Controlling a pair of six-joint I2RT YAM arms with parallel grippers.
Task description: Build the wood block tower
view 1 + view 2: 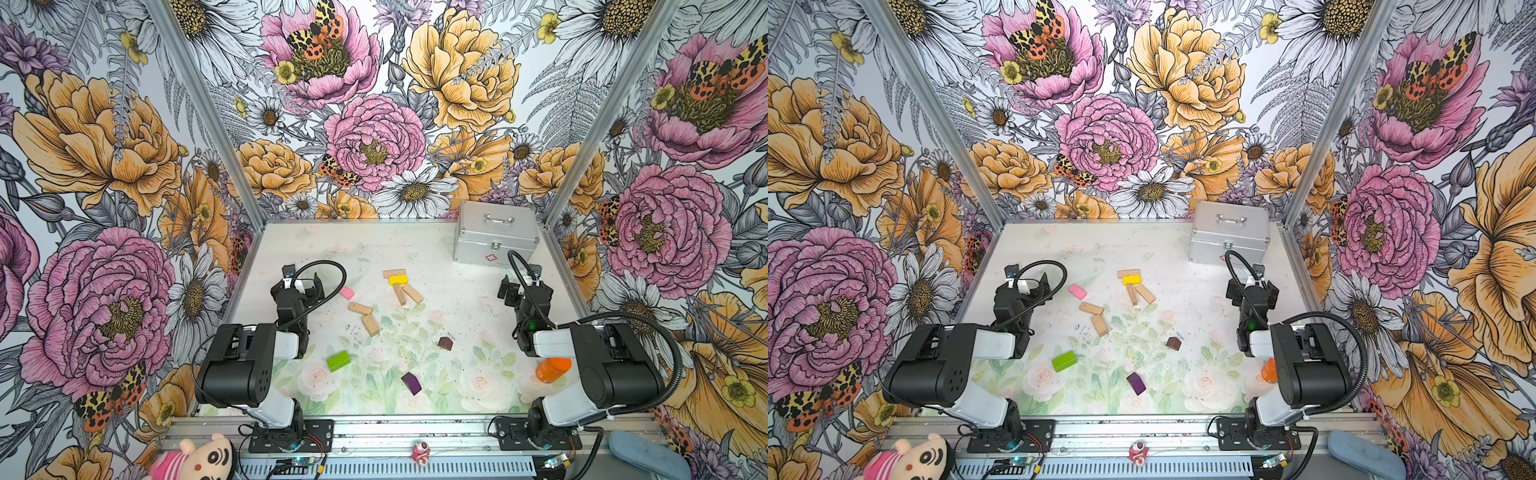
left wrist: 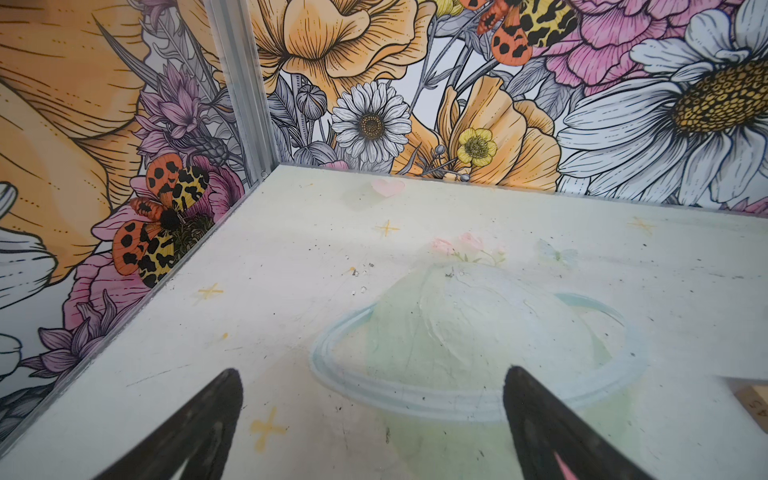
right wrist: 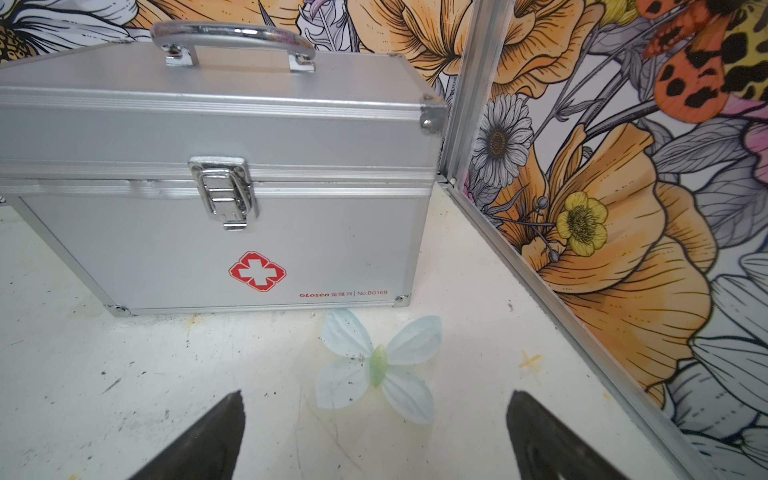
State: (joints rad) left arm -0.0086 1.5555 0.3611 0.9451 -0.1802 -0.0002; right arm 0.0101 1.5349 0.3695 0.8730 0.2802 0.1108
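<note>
Flowered walls [image 1: 374,124] enclose a pale printed table [image 1: 415,249]. In both top views the wooden blocks [image 1: 360,308] lie scattered flat, none stacked: from the table's middle, the yellow block [image 1: 397,279] touches a tan block [image 1: 394,272] at twelve o'clock, the pink block [image 1: 346,293] is at ten, green block [image 1: 338,360] at eight, purple block [image 1: 411,383] at six, brown block [image 1: 445,343] at four, and a metal case [image 1: 494,232] stands at one. Left wrist view: the left gripper [image 2: 374,374] gapes wide above the table, holding nothing. Right wrist view: the right gripper [image 3: 376,399] is spread wide and empty, facing the case.
</note>
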